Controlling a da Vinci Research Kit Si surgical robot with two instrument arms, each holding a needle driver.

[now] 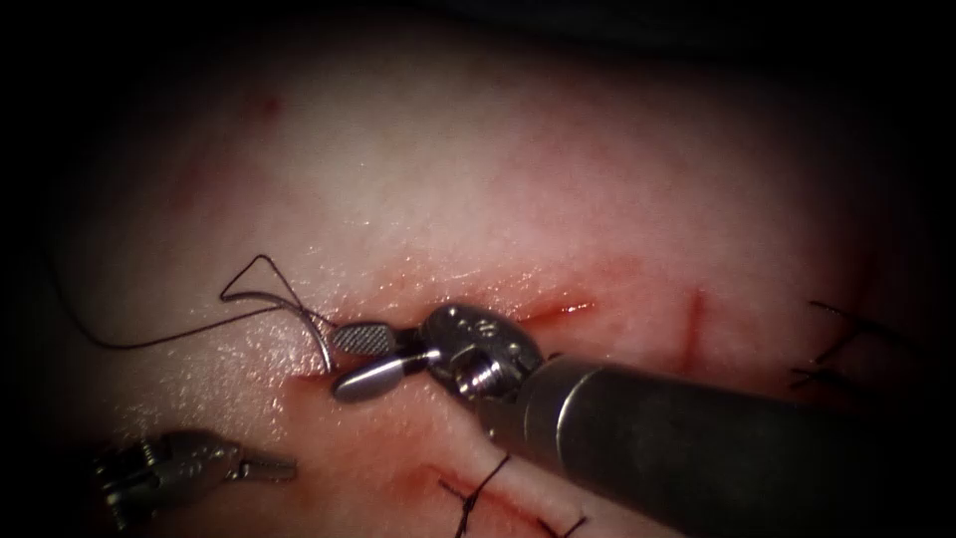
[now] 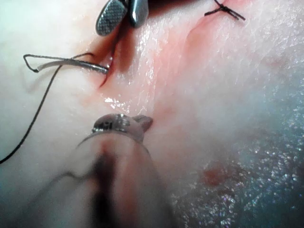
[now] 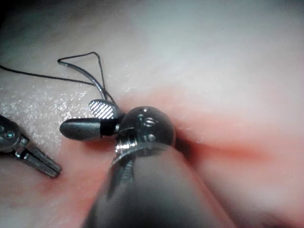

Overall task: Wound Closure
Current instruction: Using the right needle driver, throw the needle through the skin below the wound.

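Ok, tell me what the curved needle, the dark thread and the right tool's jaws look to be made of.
Curved needle: looks like polished steel, thin with a bright glint; one end is in the tissue, left of the cut, held by neither tool.
Dark thread: fine black strand, matte; fibre type unclear.
Right tool: grey metal, one open jaw's face cross-hatched.
Left tool: metal too, jaws shut, empty.

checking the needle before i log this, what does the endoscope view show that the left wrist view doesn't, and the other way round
Endoscope view: the left tool seen from the side, jaws shut, holding nothing; dark thread ends far to the right.
Left wrist view: the needle entering the tissue at the cut's edge, its threaded end outside.
Both: the right tool, jaws open beside the needle, holding nothing; the looped thread; a finished stitch.
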